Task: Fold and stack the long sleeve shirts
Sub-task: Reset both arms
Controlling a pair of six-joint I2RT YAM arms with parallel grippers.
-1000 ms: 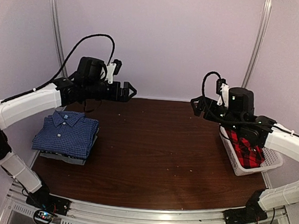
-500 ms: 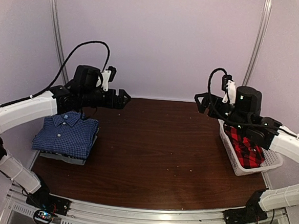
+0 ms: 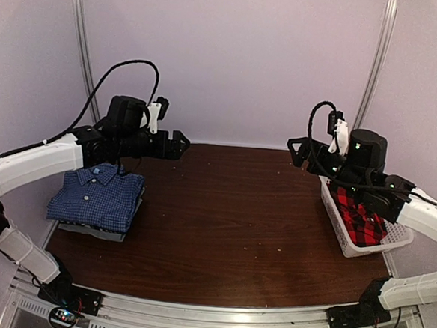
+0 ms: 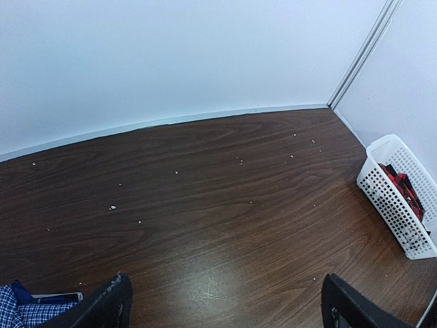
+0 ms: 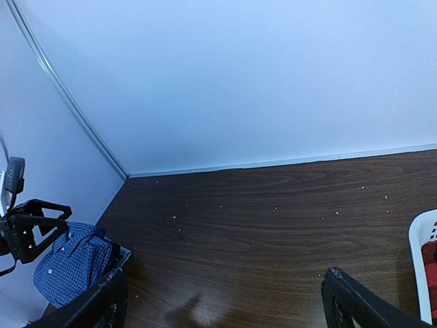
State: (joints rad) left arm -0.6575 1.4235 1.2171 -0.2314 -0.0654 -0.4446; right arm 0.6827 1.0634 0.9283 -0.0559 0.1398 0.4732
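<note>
Left claw [image 3: 178,144] splayed, folded fine-check shirt [image 3: 96,197], red plaid [image 3: 359,219] in slatted basket [image 3: 366,248]

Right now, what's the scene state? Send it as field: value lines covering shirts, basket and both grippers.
blue check shirt: folded, left side of table, lying on a darker layer I can't identify
red-and-black plaid shirt: unfolded, inside basket
basket: white, right side of table
left gripper: open, empty, raised above table
right gripper: open, empty, raised near basket
</note>
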